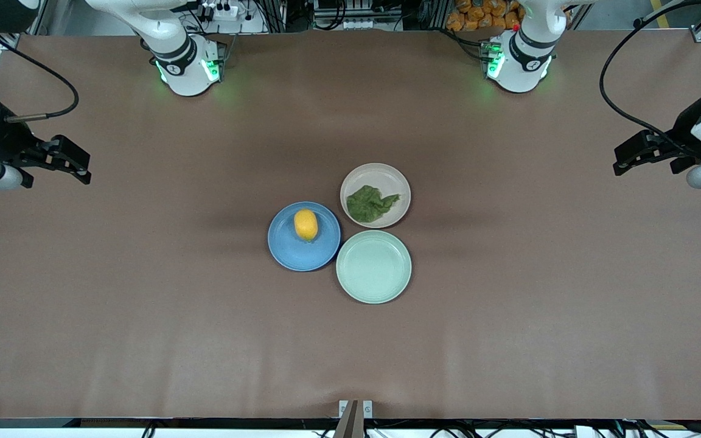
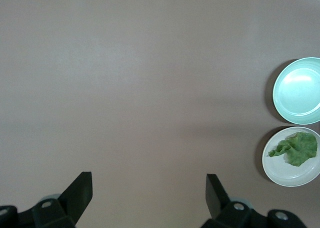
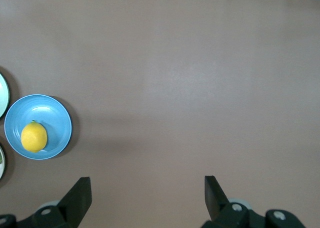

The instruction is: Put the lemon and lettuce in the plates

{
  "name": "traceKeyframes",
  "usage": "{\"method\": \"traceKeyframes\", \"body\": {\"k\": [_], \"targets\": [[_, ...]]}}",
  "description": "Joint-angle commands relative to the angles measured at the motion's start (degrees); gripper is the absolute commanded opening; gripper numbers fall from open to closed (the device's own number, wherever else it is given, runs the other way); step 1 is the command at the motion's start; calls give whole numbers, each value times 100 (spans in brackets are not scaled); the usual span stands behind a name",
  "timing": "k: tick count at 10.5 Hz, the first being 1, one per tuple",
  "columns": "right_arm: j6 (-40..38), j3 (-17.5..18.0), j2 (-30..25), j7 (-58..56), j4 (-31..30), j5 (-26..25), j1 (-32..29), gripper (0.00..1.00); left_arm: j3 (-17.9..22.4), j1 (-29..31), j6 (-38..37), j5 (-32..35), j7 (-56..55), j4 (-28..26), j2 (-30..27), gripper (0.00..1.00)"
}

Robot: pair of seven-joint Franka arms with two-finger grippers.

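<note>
you have three round, shallow matte plates clustered at the middle of the brown table [image 1: 143, 316], rims nearly touching. the smooth oval lemon [image 1: 305, 224] sits in the blue plate [image 1: 292, 252], toward the right arm's end. the wrinkly, ragged-edged lettuce [image 1: 370, 204] lies flat in the beige plate [image 1: 387, 176], farther from the front camera than the mint-green plate [image 1: 373, 266], which holds nothing. the left gripper [image 1: 624, 157] waits over the table's left-arm end, fingers spread wide, holding nothing; the right gripper [image 1: 80, 163] does likewise at its own end. the right wrist view shows the lemon's greenish tip; the left wrist view shows the leaf's folds.
</note>
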Motion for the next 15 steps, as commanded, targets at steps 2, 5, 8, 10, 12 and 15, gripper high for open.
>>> {"method": "traceKeyframes", "body": {"k": [2,5,8,10,12,15], "targets": [[-137,-46,22,95,25,-15,65,100,17,4,-156,-133,159,-33,-121,100],[-172,-38,22,86,16,73,12,100,0,13,-157,-124,116,-33,-104,100],[-155,-46,39,95,7,73,12,100,-9,13,-157,-116,107,-33,-95,100],[-111,-46,48,95,16,73,-49,100,8,30,-148,-116,89,-24,-95,100],[-32,-38,57,86,16,73,-58,100,35,31,-157,-116,80,-24,-95,100],[-111,-38,39,68,7,73,-67,100,52,31,-148,-107,80,-24,-86,100]]}}
